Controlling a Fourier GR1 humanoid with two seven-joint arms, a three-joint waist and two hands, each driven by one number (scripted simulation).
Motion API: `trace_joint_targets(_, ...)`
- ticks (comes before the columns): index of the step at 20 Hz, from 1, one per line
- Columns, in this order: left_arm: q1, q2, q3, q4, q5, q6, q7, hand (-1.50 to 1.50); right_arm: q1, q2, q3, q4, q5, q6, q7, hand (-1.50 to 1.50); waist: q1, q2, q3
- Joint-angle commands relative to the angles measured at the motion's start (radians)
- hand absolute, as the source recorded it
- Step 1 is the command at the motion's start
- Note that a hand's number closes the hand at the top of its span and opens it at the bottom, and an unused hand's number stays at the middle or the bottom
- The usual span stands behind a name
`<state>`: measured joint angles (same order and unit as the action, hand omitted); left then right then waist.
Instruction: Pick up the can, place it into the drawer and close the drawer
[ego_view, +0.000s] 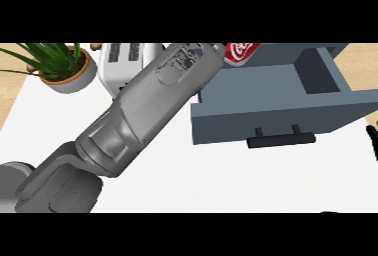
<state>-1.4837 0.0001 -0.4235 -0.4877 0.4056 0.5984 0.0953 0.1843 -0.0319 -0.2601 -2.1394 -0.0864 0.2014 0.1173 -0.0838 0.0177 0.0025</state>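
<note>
1. The left forearm (125, 130) reaches toward the open drawer (280, 112). Its hand is hidden, so I cannot tell its grip.
2. The can (241, 51) shows at the forearm's tip, at the drawer's far left corner.
3. The right hand (372, 140) rests with straight, open fingers, well apart from the can.

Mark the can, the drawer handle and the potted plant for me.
can (241, 51): head view, on its red labelled side.
drawer handle (280, 140): head view, middle of the black bar.
potted plant (76, 80): head view, on the pot's outer wall.

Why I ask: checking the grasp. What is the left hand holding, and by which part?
Cannot tell: the left forearm hides its hand. The red can shows just at the forearm's end, by the open drawer.
</note>
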Motion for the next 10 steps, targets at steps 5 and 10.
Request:
trace_joint_targets(5, 0.0, 0.0, -0.072, 0.088, 0.051, 0.033, -0.086, 1.5, -0.012, 0.003, 0.017, -0.033, 0.006, -0.008, 0.025, -1.5, -0.03, 0.009, 0.0)
trace_joint_targets(10, 0.055, 0.0, -0.118, 0.102, 0.077, 0.038, -0.132, 1.5, -0.042, -0.003, 0.008, 0.018, 0.0, -0.002, -0.007, -1.5, -0.029, 0.012, 0.001)
